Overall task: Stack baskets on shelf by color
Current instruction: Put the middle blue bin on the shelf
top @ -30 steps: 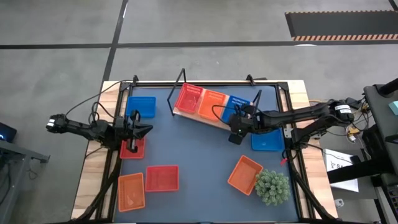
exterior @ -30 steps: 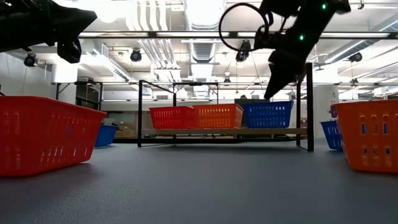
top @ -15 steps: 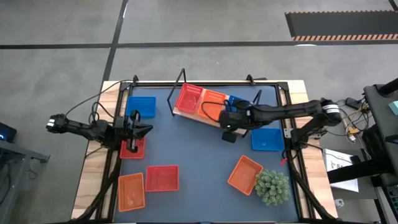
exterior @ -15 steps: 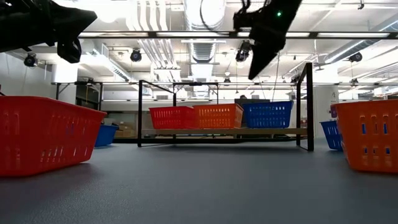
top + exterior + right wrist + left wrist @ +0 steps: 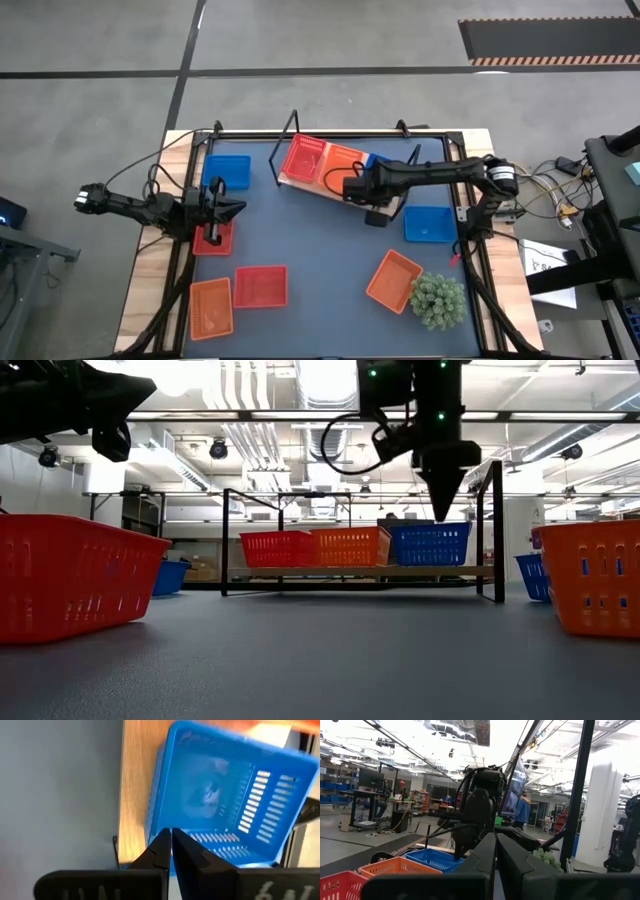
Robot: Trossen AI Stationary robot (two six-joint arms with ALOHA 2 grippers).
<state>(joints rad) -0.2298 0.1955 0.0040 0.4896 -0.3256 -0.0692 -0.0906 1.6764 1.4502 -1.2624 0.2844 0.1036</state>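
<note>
From above, the right arm [image 5: 430,178] covers most of the blue basket [image 5: 381,162] on the shelf [image 5: 300,183]. At counter height, the red basket [image 5: 70,575] and the orange basket [image 5: 598,575] run off the frame's sides. The left arm [image 5: 60,400] is cut off at the top, but its pincer is in sight. The right wrist view shows the blue basket smeared.

Both hands closed: left [image 5: 236,208], right [image 5: 441,507].
</note>
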